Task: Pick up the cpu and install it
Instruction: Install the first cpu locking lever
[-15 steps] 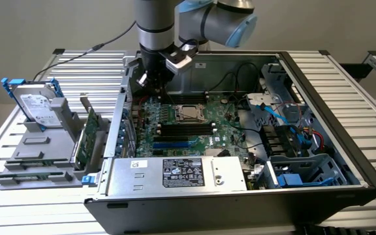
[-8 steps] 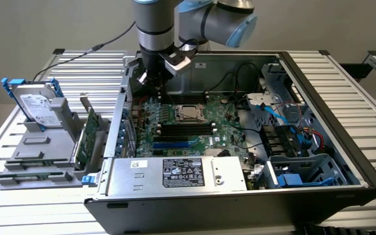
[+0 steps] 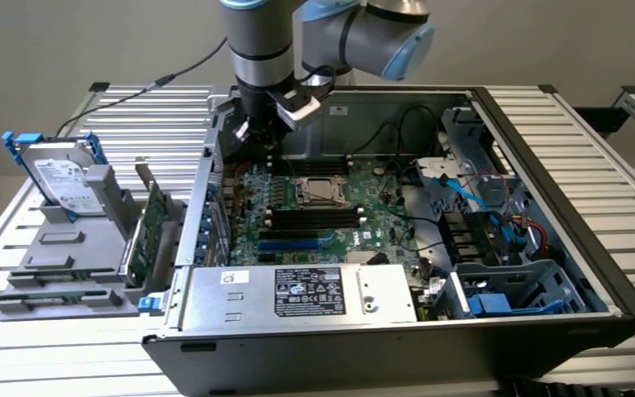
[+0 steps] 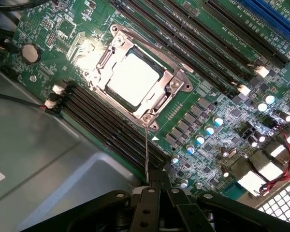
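The cpu (image 4: 133, 78) already lies flat in the socket frame (image 4: 160, 104) on the motherboard (image 4: 203, 96), its silver top level and square inside the frame. In the exterior view the cpu (image 3: 320, 191) sits mid-board inside the open computer case (image 3: 582, 248), which rests on the slatted table (image 3: 594, 141).

The gripper (image 4: 157, 182) hangs over the socket's far side, above the edge of the motherboard. Its fingers (image 4: 144, 203) are closed tight together. A thin wire lever (image 4: 147, 152) rises from the corner of the socket frame and ends right at the fingertips. Whether the tips pinch it or only touch it, I cannot tell. In the exterior view the gripper (image 3: 257, 136) stands just behind the socket, near the case's back wall.

The step in hand looks like working the retention lever, with the chip seated.

To do it well:
- Follow the lever's own arc around its hinge at the socket corner, rather than pushing straight down.
- Keep the tips on the wire alone, off the memory slots (image 4: 106, 125) beside the socket.
- Go slowly: the wire is springy and could slip off closed tips.
- Put no side load on the frame, which might shift the chip.
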`<control>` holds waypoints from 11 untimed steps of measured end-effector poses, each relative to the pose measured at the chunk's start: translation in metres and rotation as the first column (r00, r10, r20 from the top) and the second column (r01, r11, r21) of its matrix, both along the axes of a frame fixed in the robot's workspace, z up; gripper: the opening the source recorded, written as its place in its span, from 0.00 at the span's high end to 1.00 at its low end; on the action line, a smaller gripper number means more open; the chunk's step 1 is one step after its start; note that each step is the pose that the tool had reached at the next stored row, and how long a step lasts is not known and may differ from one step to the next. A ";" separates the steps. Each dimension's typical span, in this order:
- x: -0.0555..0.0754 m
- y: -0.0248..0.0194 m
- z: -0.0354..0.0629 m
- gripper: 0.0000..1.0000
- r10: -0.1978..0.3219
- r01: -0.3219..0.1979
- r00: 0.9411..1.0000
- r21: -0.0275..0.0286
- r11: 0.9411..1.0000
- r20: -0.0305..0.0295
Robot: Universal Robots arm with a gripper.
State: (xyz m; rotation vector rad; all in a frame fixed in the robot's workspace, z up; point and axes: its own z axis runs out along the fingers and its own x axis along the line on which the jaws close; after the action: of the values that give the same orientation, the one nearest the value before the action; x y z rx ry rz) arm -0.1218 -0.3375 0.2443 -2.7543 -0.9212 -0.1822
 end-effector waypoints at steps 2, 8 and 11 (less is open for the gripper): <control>0.000 0.0000 0.0000 0.89 -0.017 0.017 1.000 0.003 1.000 0.005; 0.000 0.0000 -0.0001 0.89 -0.058 0.057 0.998 0.021 0.998 0.021; 0.000 0.0000 -0.0001 0.89 -0.073 0.072 0.997 0.035 0.997 0.029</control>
State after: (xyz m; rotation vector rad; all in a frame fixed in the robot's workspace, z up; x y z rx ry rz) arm -0.1214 -0.3375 0.2442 -2.7621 -0.8186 -0.2498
